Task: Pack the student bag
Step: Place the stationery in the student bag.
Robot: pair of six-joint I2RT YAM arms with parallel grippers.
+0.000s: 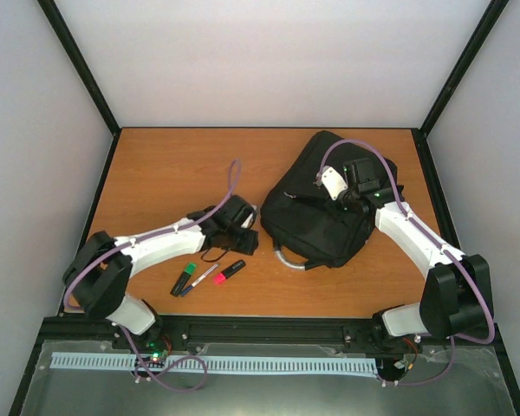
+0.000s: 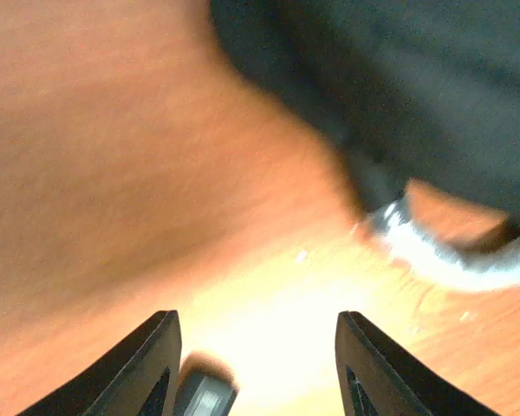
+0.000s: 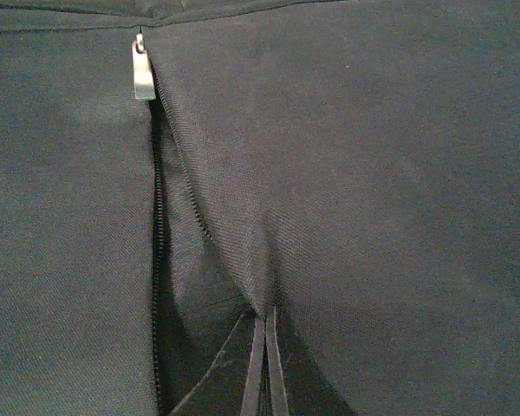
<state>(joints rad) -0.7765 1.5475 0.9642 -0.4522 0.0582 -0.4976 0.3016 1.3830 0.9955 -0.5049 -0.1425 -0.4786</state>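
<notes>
A green marker (image 1: 185,278), pen (image 1: 202,278) and pink highlighter (image 1: 230,270) lie near the student bag (image 1: 312,221).

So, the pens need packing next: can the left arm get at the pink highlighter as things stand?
Probably yes. The pink highlighter lies uncovered on the table close beside the left gripper, whose jaws stand apart and empty; the student bag sits clear of it.

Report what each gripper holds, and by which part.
The right gripper pinches a fold of the bag fabric beside the open zip. The left gripper is open and holds nothing.
</notes>
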